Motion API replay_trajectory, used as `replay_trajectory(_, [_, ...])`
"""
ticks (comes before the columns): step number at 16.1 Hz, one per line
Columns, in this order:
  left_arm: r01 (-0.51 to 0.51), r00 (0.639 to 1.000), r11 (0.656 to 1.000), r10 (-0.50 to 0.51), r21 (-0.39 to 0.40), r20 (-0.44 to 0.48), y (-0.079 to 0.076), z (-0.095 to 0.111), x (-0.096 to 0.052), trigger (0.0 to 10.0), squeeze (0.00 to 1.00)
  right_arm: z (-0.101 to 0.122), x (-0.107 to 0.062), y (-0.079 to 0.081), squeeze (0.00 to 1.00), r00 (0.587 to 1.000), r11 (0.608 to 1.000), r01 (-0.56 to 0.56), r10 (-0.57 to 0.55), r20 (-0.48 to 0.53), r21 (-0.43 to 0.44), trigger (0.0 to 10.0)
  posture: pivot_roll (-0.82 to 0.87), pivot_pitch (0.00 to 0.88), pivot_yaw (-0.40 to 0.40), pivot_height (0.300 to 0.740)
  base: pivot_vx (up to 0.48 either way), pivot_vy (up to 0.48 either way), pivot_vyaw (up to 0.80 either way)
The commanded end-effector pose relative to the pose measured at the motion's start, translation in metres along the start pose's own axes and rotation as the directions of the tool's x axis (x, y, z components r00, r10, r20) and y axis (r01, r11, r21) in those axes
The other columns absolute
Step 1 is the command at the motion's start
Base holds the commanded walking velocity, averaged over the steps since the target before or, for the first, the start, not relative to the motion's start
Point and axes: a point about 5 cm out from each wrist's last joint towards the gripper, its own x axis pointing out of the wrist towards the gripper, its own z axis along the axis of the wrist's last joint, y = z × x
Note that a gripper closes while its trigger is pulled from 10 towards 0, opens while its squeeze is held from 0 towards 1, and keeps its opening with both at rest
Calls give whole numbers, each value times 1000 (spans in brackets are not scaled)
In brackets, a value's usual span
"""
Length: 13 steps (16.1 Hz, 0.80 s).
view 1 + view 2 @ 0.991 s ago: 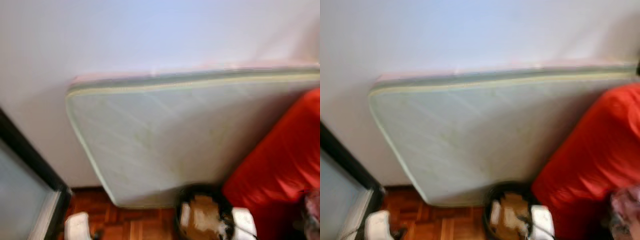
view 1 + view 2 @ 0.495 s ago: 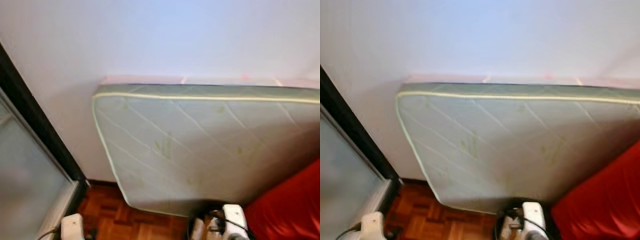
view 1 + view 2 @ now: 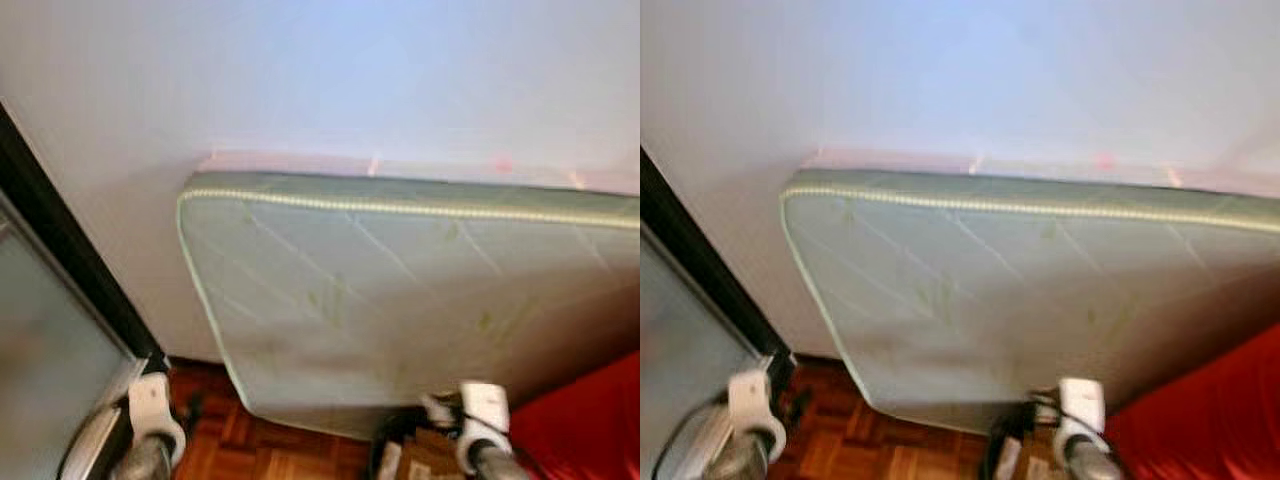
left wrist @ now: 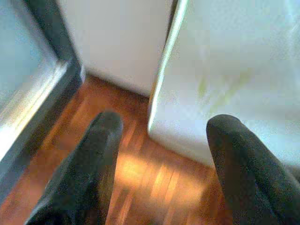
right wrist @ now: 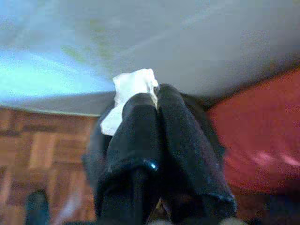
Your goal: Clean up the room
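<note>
Two hands: right hand [image 5: 152, 101] pinches white tissue [image 5: 129, 91]; left hand [image 4: 161, 136] gapes, empty.

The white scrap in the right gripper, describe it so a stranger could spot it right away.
Start at the pale green mattress leaning on the wall. In front of its lower edge, the right gripper is shut on a crumpled white tissue, the only white thing against the parquet floor and red cover.

Home room: propped mattress [image 3: 400, 310], parquet floor [image 3: 270, 455]

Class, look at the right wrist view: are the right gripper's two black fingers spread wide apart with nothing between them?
No: the right gripper has its fingers pressed together, pinching a crumpled white tissue.
</note>
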Motion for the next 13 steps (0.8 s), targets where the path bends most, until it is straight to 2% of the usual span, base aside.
replay_trajectory(1, [18, 996, 1000, -17, -6, 84, -3, 12, 2, 10000, 0, 13, 2, -3, 0, 997, 998, 35, -39, 70, 58, 10000, 57, 20, -35, 740, 0, 0, 0])
replay_trajectory(2, [62, 978, 998, -64, 17, 197, -16, 30, 4, 10000, 0, 25, 3, -12, 0, 986, 992, 74, -88, 139, 105, 10000, 69, 41, -45, 740, 0, 0, 0])
replay_trajectory(5, [110, 944, 993, -118, 45, 309, -36, 41, -5, 10000, 0, 36, -1, -17, 0, 963, 987, 91, -120, 241, 129, 10000, 63, 55, -55, 740, 0, 0, 0])
replay_trajectory(7, [118, 930, 992, -127, 47, 346, -44, 43, -14, 10000, 0, 42, -3, -13, 0, 947, 986, 84, -125, 296, 147, 10000, 62, 65, -60, 740, 0, 0, 0])
replay_trajectory(8, [119, 922, 992, -128, 46, 366, -47, 47, -21, 10000, 0, 44, -4, -6, 0, 943, 985, 68, -115, 313, 157, 10000, 69, 68, -60, 740, 0, 0, 0])
replay_trajectory(10, [120, 920, 991, -131, 53, 369, -49, 49, -24, 10000, 0, 42, -3, 0, 0, 950, 984, 63, -109, 291, 164, 10000, 77, 68, -61, 730, 0, 0, 0])
replay_trajectory(13, [119, 921, 991, -132, 58, 366, -51, 50, -28, 10000, 0, 42, -2, 0, 0, 953, 984, 80, -121, 276, 157, 10000, 87, 82, -60, 700, 0, 0, 0])
